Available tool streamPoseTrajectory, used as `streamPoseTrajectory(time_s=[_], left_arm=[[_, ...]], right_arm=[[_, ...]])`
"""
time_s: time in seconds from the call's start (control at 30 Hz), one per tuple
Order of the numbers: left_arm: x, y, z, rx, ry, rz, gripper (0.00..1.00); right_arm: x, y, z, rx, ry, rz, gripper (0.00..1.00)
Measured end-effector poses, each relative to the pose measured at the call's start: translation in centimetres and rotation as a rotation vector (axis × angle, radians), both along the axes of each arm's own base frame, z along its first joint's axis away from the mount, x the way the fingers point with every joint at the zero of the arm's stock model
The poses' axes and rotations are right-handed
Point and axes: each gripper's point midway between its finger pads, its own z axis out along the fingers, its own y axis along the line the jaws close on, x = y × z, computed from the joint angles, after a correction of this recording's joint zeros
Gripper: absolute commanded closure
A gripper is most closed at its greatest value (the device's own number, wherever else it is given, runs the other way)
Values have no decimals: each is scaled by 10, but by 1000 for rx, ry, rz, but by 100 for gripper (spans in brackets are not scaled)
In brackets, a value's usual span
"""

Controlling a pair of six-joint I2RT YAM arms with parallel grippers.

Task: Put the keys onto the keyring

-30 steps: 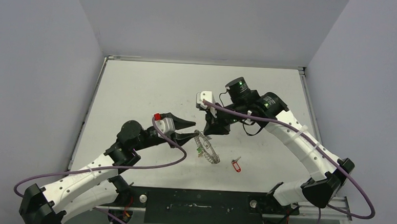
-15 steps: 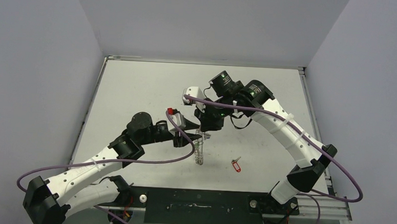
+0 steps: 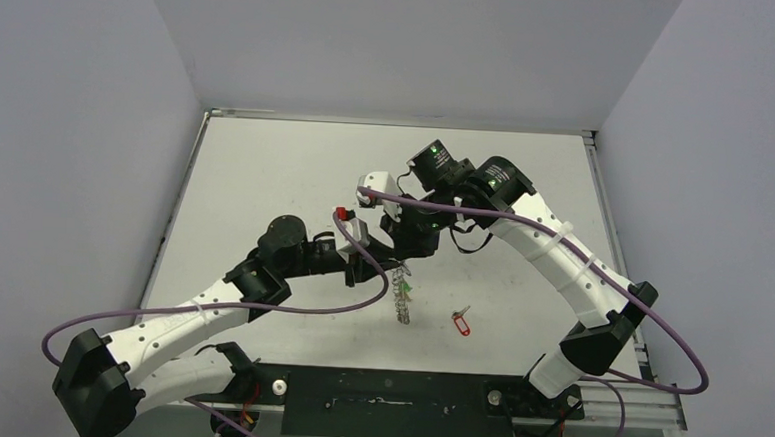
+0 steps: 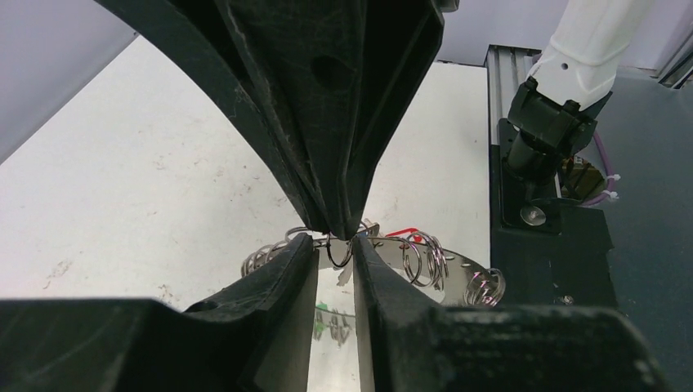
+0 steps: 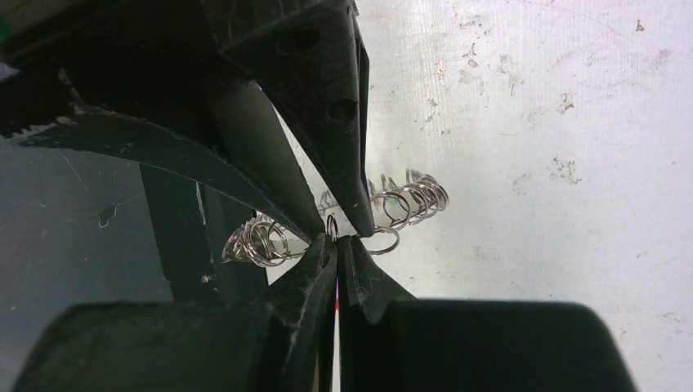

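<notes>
The right gripper (image 5: 336, 242) is pinching shut on a wire loop of the keyring (image 3: 400, 299), which is hanging edge-on just below the centre of the overhead view. The left gripper (image 4: 335, 245) is standing narrowly parted astride a loop there; whether it is gripping cannot be told. The red-tagged key (image 3: 461, 323) is lying on the scuffed white table (image 3: 266, 172), right of the keyring and apart from it. Pale walls (image 3: 392, 49) are enclosing three sides. Tabletop is stretching up to the far rim (image 3: 399, 122); a black rail (image 3: 385, 389) is lining the lower edge.
</notes>
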Motion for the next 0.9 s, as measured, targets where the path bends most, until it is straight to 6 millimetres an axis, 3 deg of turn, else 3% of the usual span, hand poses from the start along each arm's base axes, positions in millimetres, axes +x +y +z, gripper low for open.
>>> streamPoseTrajectory(time_s=[0.13,0.3,0.37,0.53,0.6,0.73,0.9], left_arm=[[1,-1,1,-8,2,3,100],[2,-2,1,-10,2,4,100],[3,-2,1,-12,2,6,100],[4,2,1,-31,4,38,100],[3,6,-1,-42,0,52,100],[1,13,-1,-75,-28,78,100],[-2,22,13,-158,-100,100,100]], right_arm=[[0,0,0,1,-1,1,100],[-1,-1,0,-3,1,2,100],[0,0,0,0,0,-1,89],[7,3,1,55,-12,-44,51],[11,4,4,102,-30,-61,44],[18,-1,16,210,-69,-88,40],[14,-5,43,368,-138,-57,42]])
